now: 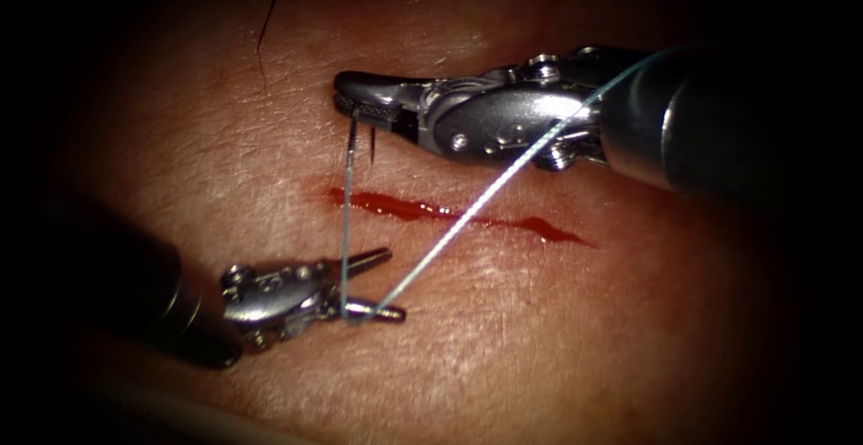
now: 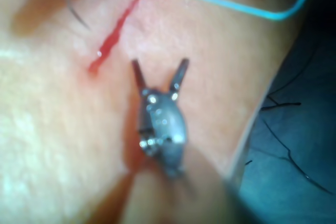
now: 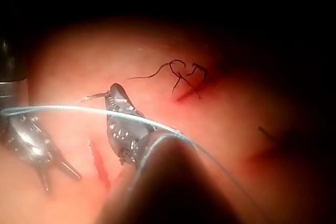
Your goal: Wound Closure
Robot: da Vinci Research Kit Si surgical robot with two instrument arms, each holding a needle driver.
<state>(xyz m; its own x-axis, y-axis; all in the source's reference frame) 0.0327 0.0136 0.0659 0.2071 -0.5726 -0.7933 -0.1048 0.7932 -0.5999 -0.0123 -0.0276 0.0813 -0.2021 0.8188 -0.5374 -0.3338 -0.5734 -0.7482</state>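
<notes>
The pink, wrinkled pork tissue [image 1: 270, 139] bears a thin red cut [image 1: 449, 213]. Above the cut, the right arm's steel tool [image 1: 360, 94] has its jaws clamped on the dark curved needle [image 1: 349, 153], which hangs free of the tissue. Below the cut, the left arm's smaller tool [image 1: 382, 283] has its jaws apart, holding nothing. Pale blue thread [image 1: 485, 195] crosses the cut.

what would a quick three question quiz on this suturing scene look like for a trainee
1. Which end effector grips the thin curved steel needle?
2. True or false: the left arm's silver end effector is shut on the pale blue thread.
3. In the endoscope view, the thread crosses: A) the red fluid in the cut B) a knot C) a swab
Key: 1 the right arm's end effector, near one needle end, needle seemingly clear of the pinkish tissue. 2 false, open, empty. 3 A.
</notes>
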